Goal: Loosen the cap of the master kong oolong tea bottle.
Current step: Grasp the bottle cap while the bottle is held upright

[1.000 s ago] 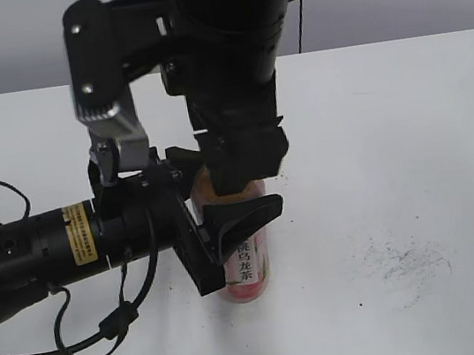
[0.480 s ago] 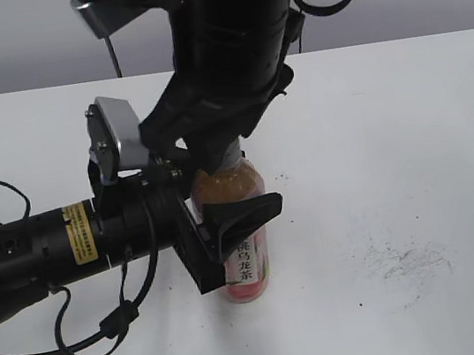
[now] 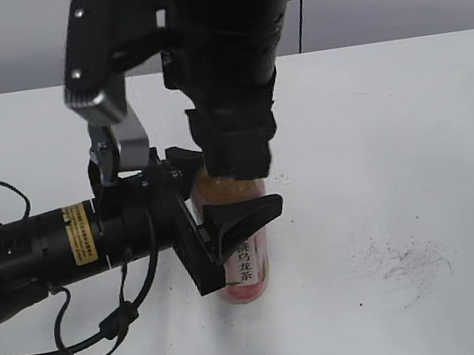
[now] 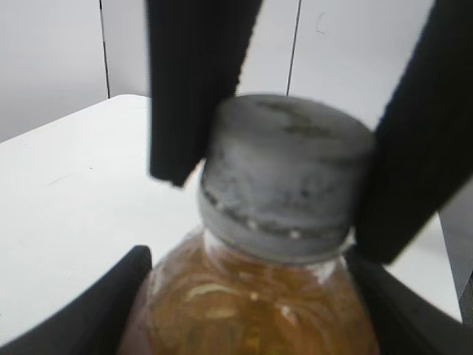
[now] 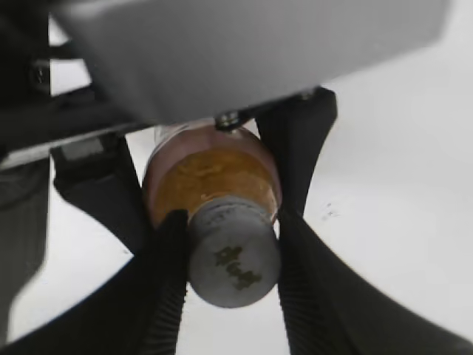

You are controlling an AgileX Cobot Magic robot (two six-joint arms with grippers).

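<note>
Item: right gripper (image 5: 230, 244), jaws closing since a second ago, now clamps cap (image 5: 235, 260); left gripper (image 3: 222, 199) grips bottle (image 3: 248, 265); we judge twisting next.

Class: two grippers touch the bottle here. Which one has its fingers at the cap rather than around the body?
The right gripper, coming from above, flanks the small grey-white plastic screw cap. The left gripper instead clasps the clear amber tea bottle around its body.
</note>
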